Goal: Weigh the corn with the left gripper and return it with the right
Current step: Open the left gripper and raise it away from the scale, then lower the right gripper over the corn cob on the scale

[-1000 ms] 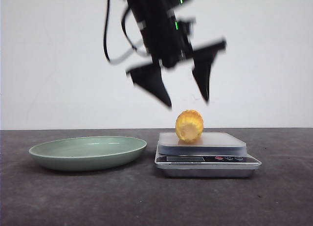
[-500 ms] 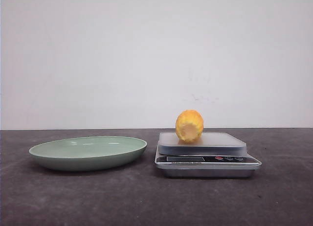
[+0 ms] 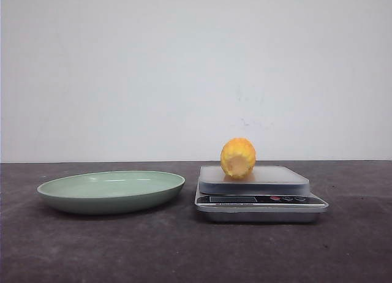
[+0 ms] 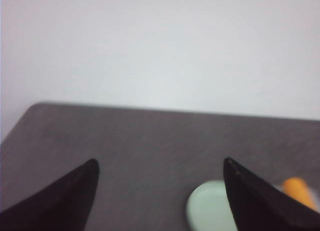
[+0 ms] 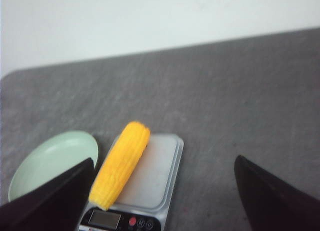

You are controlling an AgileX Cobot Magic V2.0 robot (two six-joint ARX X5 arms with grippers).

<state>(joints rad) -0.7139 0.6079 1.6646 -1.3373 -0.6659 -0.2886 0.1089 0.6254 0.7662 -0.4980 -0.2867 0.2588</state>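
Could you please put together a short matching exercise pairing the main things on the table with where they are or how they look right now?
Column one:
1. corn
2. plate
3. kitchen scale
4. right end effector

Column two:
A. pale green, nothing on it, left of the scale on the table
B. open, held up away from the scale
C. lying on its side on the weighing platform
D. silver, with a display and buttons on its front edge

Pairs: 1-C, 2-A, 3-D, 4-B
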